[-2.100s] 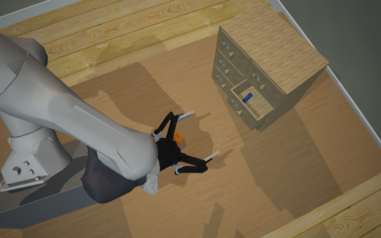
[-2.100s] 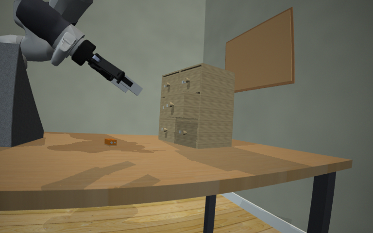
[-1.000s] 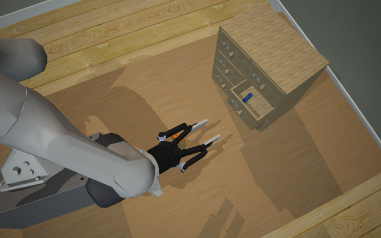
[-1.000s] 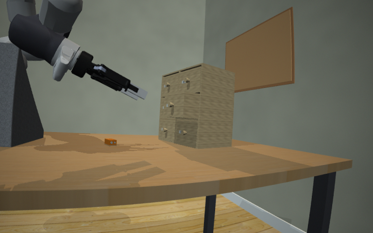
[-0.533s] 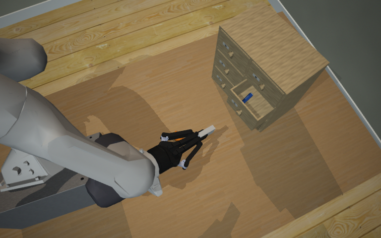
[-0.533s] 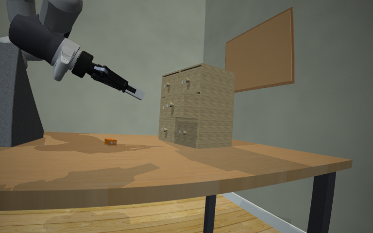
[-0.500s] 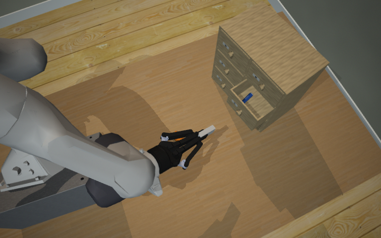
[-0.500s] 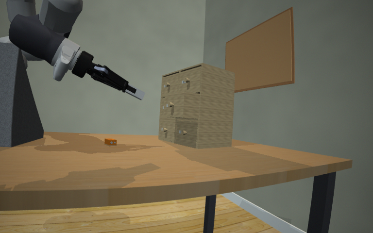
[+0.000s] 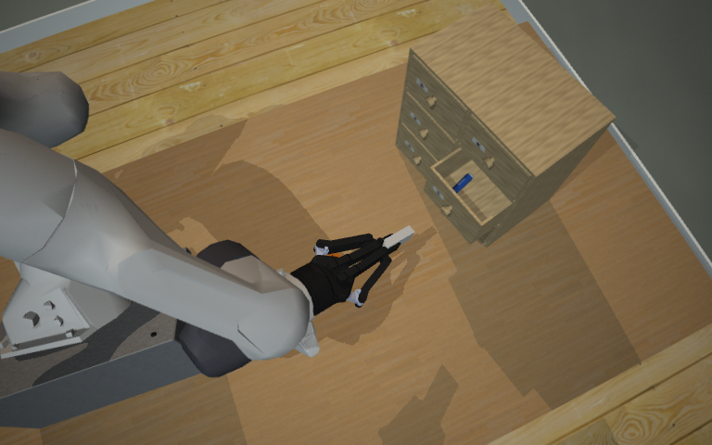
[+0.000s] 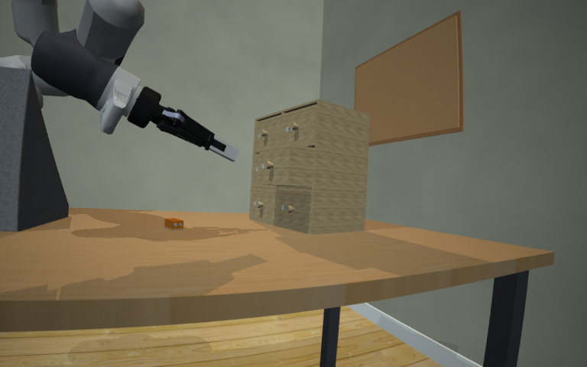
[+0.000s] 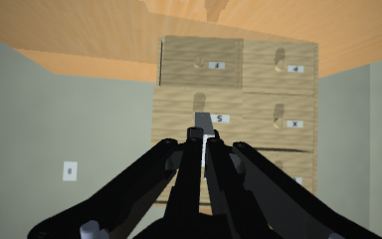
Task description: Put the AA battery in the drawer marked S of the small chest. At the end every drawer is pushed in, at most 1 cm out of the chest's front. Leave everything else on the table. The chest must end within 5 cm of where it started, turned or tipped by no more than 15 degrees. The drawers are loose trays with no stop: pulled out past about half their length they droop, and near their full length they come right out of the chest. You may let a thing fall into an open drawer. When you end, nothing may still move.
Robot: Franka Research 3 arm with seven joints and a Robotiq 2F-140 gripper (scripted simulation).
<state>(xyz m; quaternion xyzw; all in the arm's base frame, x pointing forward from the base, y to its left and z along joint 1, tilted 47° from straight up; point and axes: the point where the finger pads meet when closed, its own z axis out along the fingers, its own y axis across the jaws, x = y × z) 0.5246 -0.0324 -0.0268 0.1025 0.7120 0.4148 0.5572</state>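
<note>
Gripper (image 9: 399, 236) (image 10: 224, 149) (image 11: 201, 123): your fingers are together, pads meeting, nothing clamped. They hang above the table (image 9: 336, 199) (image 10: 129, 267) (image 11: 99, 30), apart from the chest.

Count: one AA battery (image 9: 462, 182), blue, lying inside drawer S (image 9: 459, 212) (image 10: 281, 173) (image 11: 174, 110), right of centre in the top view. One small chest (image 9: 525, 94) (image 10: 339, 173) (image 11: 279, 105), six drawers, two columns by three rows. S, middle row, stands pulled out, so pushing it in is undone; you can see into it from above.

One orange block (image 9: 333, 255) (image 10: 173, 223): on the table, lower left of the exterior frame; mostly hidden under the gripper from above. One framed board (image 10: 409, 82) on the wall, upper right of the exterior frame. In your wrist view the closed fingers cover part of S's front and the drawers below it in the frame.
</note>
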